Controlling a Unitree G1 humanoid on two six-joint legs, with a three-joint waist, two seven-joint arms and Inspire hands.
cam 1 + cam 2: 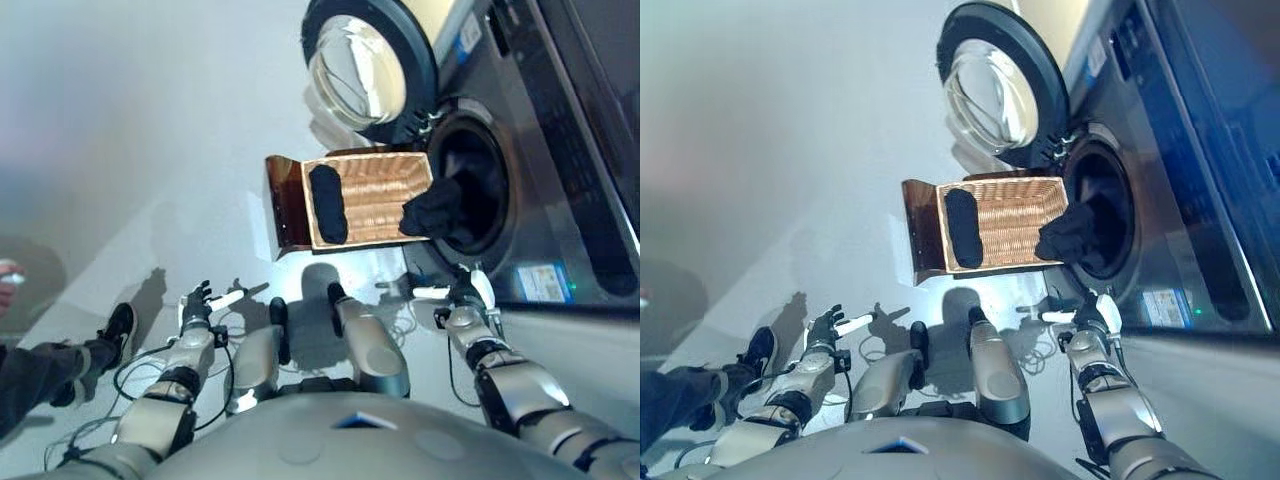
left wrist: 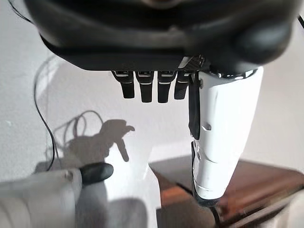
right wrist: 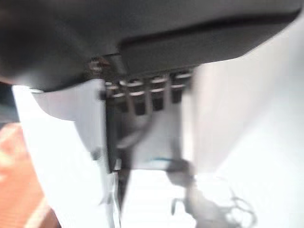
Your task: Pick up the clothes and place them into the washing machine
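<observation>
A black garment [image 1: 328, 204] lies in the left end of a wicker basket [image 1: 385, 200] on a dark brown wooden stand. A second black garment [image 1: 435, 210] hangs from the basket's right edge into the washing machine's drum opening [image 1: 485, 170]. My left hand [image 1: 197, 305] hovers low over the floor, well short of the basket, open and empty, as its wrist view confirms [image 2: 156, 33]. My right hand [image 1: 462, 295] is just below the drum opening, in front of the machine. It is open too, with nothing in it [image 3: 142, 38].
The washer's round glass door [image 1: 365, 65] stands swung open behind the basket. The dark brown stand [image 1: 285, 200] sticks out at the basket's left end. A person's leg and black shoe [image 1: 118, 328] rest on the floor at my left.
</observation>
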